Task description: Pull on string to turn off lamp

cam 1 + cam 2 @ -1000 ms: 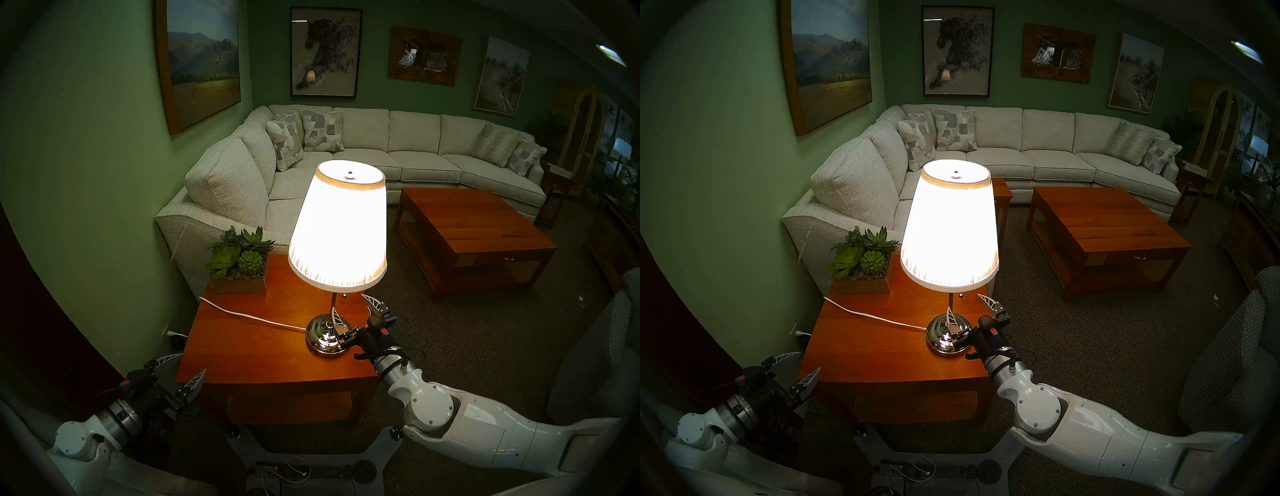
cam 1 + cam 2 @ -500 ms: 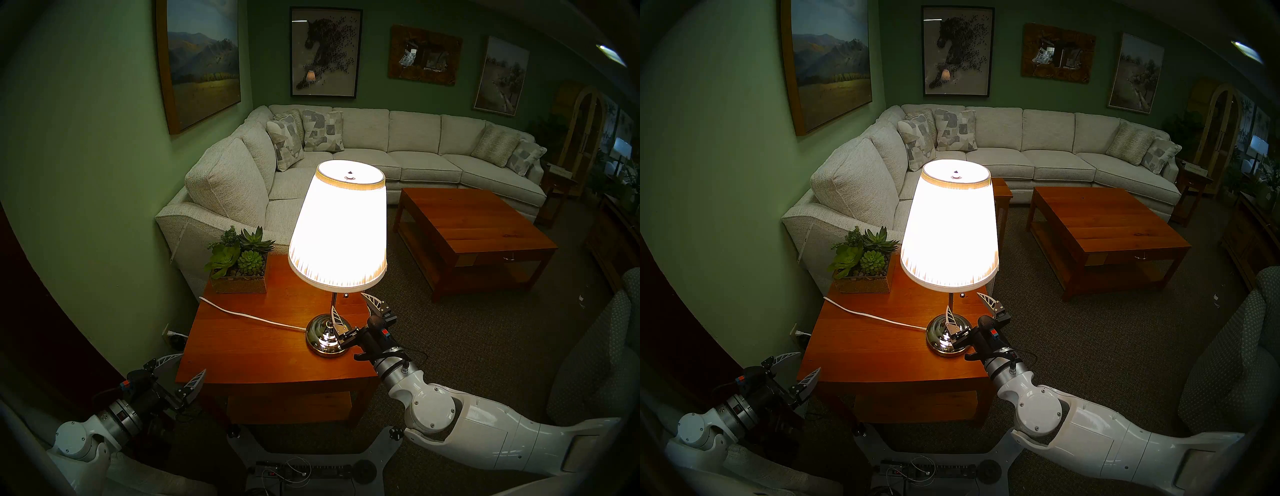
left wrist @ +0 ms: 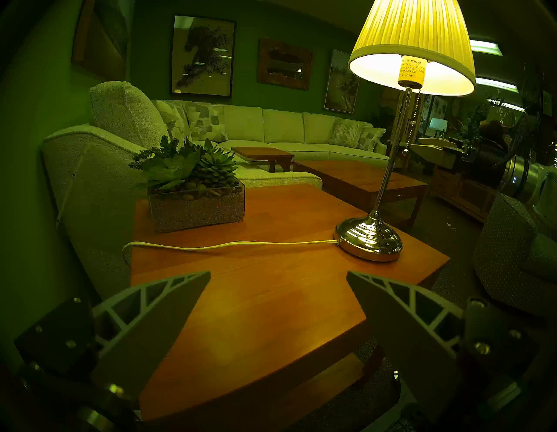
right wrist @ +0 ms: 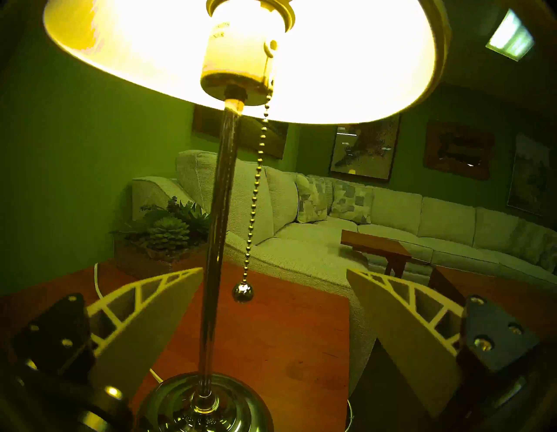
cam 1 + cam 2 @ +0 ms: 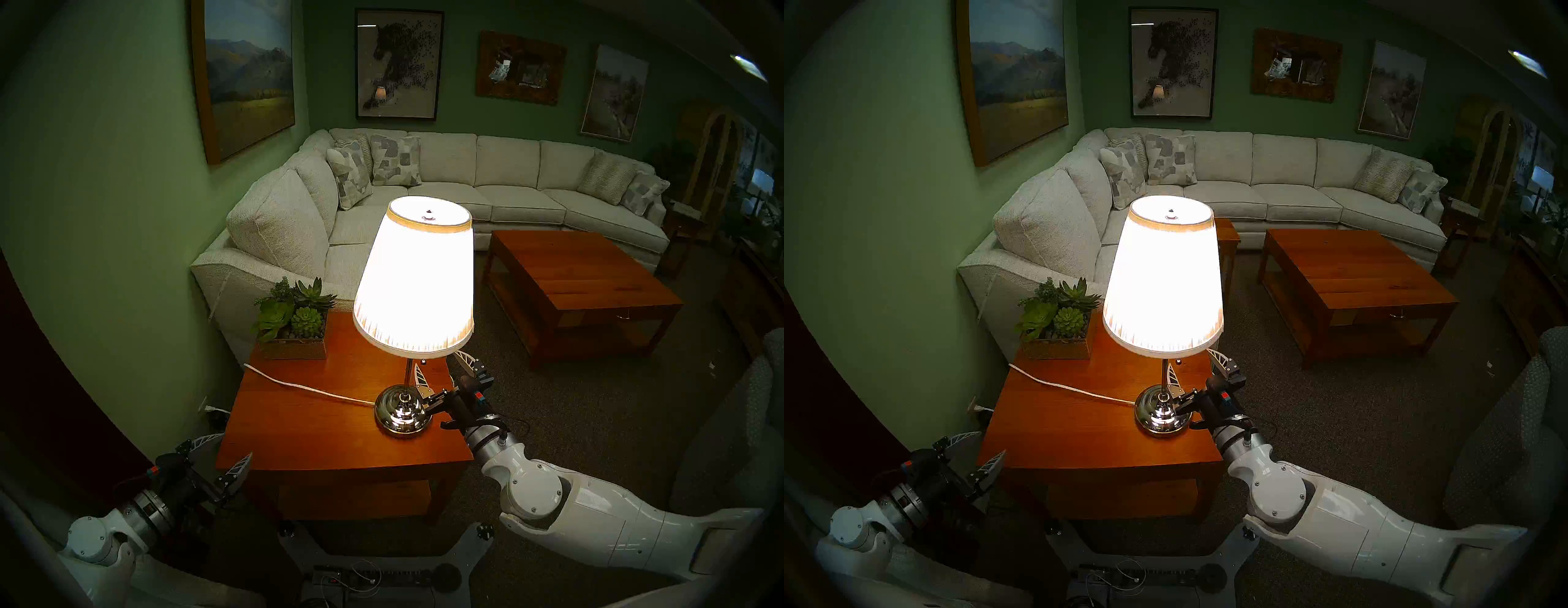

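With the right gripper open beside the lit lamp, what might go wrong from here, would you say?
1. The stem stands between the right gripper's open fingers beside the pull chain, so closing may clamp the stem too.
2. The chain is thin and hangs free; it may slip.
3. A sideways pull could tip the lamp.

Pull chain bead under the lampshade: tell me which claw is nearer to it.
Right. The right claw is open around the lamp stem, with the bead hanging between its fingers. The left claw hovers open at the side table's near-left corner.
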Controlling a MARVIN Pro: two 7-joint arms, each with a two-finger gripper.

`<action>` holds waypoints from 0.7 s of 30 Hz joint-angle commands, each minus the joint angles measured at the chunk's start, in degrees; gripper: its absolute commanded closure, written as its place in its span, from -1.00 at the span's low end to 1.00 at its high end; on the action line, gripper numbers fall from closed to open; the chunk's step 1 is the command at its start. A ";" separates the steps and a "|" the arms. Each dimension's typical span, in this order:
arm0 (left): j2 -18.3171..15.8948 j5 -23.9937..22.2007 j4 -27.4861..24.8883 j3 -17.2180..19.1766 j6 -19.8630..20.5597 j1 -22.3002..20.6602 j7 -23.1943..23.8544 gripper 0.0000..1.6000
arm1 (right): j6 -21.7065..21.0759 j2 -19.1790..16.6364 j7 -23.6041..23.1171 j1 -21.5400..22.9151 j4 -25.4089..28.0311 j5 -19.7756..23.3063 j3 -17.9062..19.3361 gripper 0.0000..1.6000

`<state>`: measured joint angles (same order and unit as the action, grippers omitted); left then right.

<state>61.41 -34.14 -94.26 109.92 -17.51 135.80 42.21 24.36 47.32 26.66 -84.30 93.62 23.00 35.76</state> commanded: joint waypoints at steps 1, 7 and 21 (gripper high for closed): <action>-0.13 -0.23 -1.04 0.48 -0.25 -0.18 0.03 -1.00 | 0.28 1.19 -1.22 3.61 -0.86 0.56 1.64 -1.00; -0.12 -0.22 -1.04 0.48 -0.25 -0.18 0.03 -1.00 | 0.09 2.45 -2.89 4.98 -2.54 1.34 1.71 -1.00; -0.11 -0.21 -1.00 0.47 -0.25 -0.21 0.06 -1.00 | -0.95 5.79 -5.16 8.48 -5.61 0.99 2.12 0.85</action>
<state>61.43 -34.12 -94.26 109.93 -17.51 135.79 42.24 23.56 51.76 21.67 -79.47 87.25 24.58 36.42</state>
